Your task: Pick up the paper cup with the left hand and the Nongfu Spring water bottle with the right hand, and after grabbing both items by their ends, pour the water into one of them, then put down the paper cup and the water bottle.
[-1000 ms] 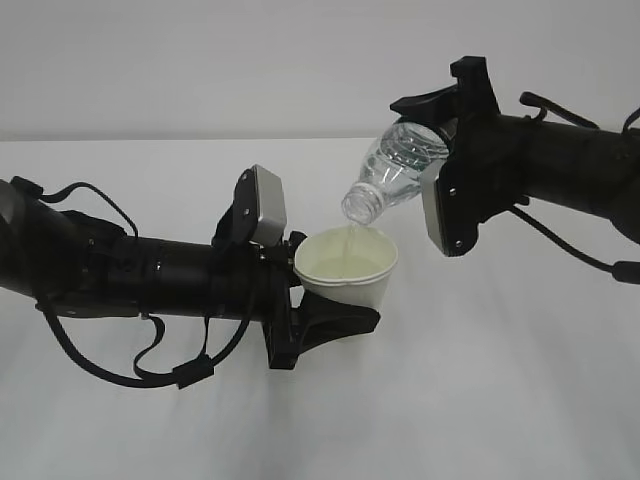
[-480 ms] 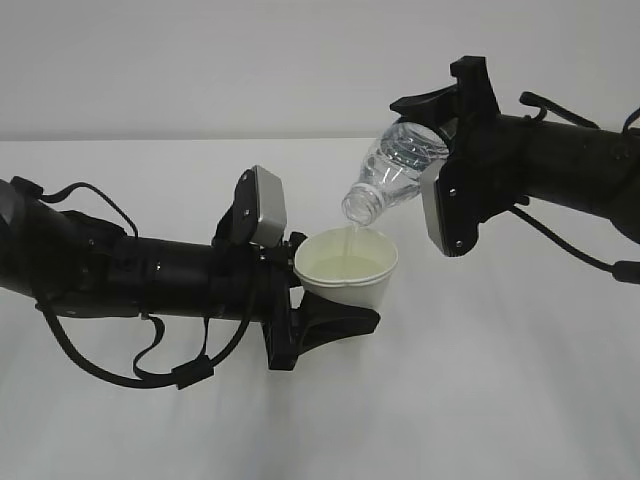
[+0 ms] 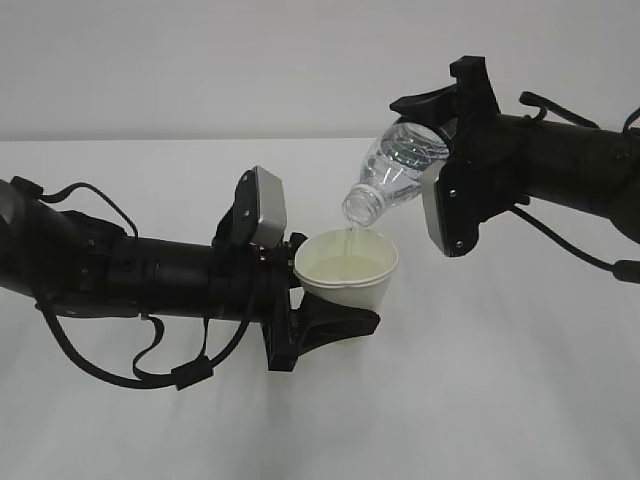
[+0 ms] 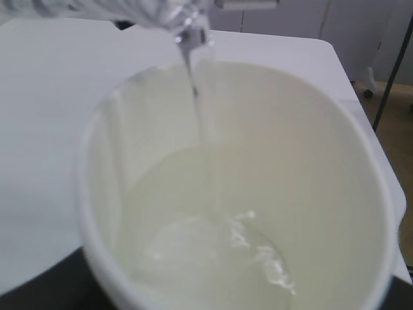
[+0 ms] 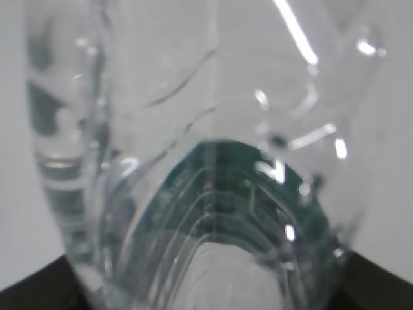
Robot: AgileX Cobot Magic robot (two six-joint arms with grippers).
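Pouring was in hand: a thin stream of the water (image 4: 195,97) was seen falling from the mouth of the Nongfu Spring water bottle (image 3: 392,172) into the paper cup (image 3: 350,270), both held well above the tabletop (image 3: 500,400). The cup, roughly a third full, was pinched at its base by the jaws of the left hand (image 3: 320,318) and was kept upright. The bottle was clamped near its bottom end by the jaws of the right hand (image 3: 455,120), neck tilted down, the mouth just above the far rim. To do this well, it was judged that the tilt should be deepened only slowly, the mouth kept inside the rim line, and the cup held level. Spill over the far rim was judged the main risk.
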